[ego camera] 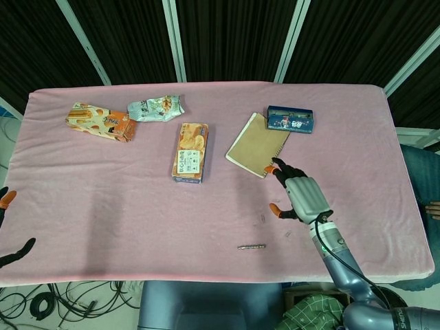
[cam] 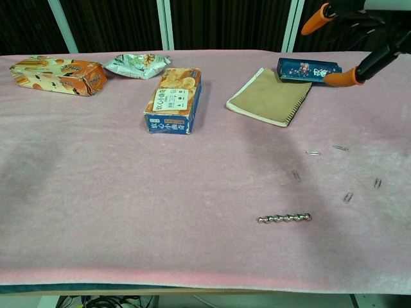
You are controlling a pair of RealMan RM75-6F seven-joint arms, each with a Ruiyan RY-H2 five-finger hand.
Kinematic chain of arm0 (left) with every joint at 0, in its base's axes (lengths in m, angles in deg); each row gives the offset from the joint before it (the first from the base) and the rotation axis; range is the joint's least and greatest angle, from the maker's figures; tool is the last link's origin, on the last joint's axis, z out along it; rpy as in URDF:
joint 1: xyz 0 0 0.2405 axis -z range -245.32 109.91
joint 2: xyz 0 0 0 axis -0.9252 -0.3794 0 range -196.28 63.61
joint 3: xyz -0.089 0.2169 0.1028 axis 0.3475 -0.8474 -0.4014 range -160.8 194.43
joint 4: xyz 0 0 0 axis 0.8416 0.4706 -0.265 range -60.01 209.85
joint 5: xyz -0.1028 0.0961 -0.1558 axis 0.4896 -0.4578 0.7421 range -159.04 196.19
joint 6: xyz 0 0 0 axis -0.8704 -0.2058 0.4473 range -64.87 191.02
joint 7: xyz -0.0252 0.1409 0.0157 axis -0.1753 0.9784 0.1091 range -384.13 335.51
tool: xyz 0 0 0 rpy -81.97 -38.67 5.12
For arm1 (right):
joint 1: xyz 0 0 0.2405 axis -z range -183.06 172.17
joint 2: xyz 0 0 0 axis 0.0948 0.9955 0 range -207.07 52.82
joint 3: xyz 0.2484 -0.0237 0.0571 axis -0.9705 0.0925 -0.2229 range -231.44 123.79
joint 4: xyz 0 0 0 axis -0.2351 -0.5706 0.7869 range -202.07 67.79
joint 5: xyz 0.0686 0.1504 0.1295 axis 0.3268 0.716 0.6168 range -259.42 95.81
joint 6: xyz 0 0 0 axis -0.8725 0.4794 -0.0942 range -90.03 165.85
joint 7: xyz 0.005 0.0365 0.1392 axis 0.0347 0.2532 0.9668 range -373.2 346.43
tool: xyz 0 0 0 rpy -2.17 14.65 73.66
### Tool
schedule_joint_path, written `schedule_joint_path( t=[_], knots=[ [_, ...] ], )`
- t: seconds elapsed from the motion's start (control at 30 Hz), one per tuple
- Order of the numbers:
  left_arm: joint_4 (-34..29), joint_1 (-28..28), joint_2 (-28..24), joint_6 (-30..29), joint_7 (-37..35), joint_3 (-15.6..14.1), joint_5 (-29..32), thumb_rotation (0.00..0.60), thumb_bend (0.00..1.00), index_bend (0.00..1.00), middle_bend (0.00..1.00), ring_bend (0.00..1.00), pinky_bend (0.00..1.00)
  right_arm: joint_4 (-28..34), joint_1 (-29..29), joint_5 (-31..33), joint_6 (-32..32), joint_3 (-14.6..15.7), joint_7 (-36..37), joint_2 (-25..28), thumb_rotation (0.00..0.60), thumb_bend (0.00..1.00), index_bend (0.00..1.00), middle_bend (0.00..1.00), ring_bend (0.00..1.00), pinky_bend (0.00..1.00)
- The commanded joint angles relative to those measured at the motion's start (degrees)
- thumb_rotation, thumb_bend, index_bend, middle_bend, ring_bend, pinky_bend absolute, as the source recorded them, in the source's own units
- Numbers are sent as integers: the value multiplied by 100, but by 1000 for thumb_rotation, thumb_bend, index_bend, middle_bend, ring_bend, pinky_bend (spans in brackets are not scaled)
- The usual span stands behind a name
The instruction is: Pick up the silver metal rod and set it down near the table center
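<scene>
The silver metal rod [ego camera: 251, 246] [cam: 285, 218], short and twisted like a drill bit, lies flat on the pink table near its front edge, right of the middle. My right hand [ego camera: 297, 195] [cam: 359, 32] hovers above the table behind and to the right of the rod, fingers spread, holding nothing. Its orange fingertips [cam: 336, 78] show at the top right of the chest view. My left hand [ego camera: 8, 227] is at the far left edge beyond the table's side, fingers apart and empty.
A tan notebook [ego camera: 256, 144] and a dark blue pencil case [ego camera: 289, 118] lie behind the right hand. A biscuit box [ego camera: 190, 152], an orange snack pack [ego camera: 100, 122] and a silver snack bag [ego camera: 156, 107] sit further left. Several paper clips [cam: 313, 153] are scattered right of the rod.
</scene>
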Motion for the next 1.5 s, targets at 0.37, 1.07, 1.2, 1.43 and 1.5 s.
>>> schedule_joint_path(
  t=[0.37,1.07,1.2,1.43,1.5],
  knots=[
    [-24,-3,17,-4,88,-10,-21,600,218,53,0,0,0,-50,-91,10,65,312,-300,-362,600,229,274,34,125,175],
    [-4,1,-24,29,-5,3,21,600,219,53,0,0,0,-534,215,319,1212,1269,-1822,-2547,600,223,400,40,124,175],
    [1,-1,-35,26,-43,9,28,600,218,53,0,0,0,-772,246,379,1215,1327,-1902,-2762,600,223,432,40,124,175],
    [5,-19,-52,-15,-118,9,5,600,218,53,0,0,0,-1212,356,250,1224,1488,-1926,-3089,600,225,490,40,124,175],
    [5,-24,-54,-25,-130,12,6,600,218,53,0,0,0,-1300,398,224,1212,1492,-1865,-3157,600,226,505,40,124,175]
  ],
)
